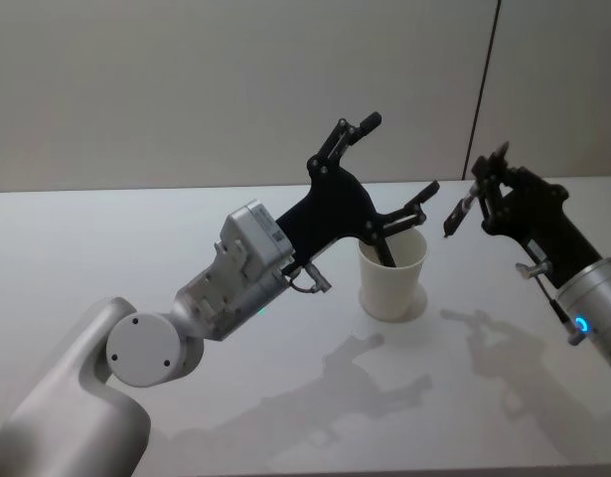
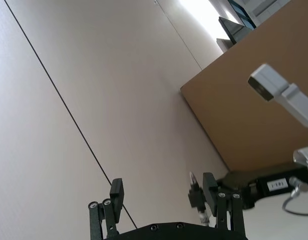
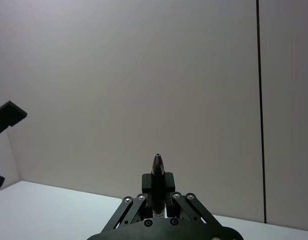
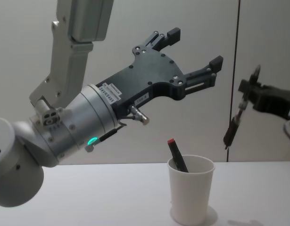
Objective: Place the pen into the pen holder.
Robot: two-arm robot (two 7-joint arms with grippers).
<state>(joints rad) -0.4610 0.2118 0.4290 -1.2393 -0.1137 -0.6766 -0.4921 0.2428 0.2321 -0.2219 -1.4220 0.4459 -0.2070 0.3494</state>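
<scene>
White paper forms the pen holder [image 4: 191, 188], standing on the desk [image 1: 106, 238] just right of centre, with one red-capped pen [image 4: 177, 155] already leaning inside. The left gripper [image 4: 194, 47] hangs above it, fingers spread wide and empty. The right gripper [image 1: 481, 189], to the right of the cup and well apart from it, has its fingers closed on a second pen [image 4: 232, 127] that hangs tip-up. That pen looks the one in hand: next it must travel left over the rim, stay steep, and clear the left gripper before release.
</scene>
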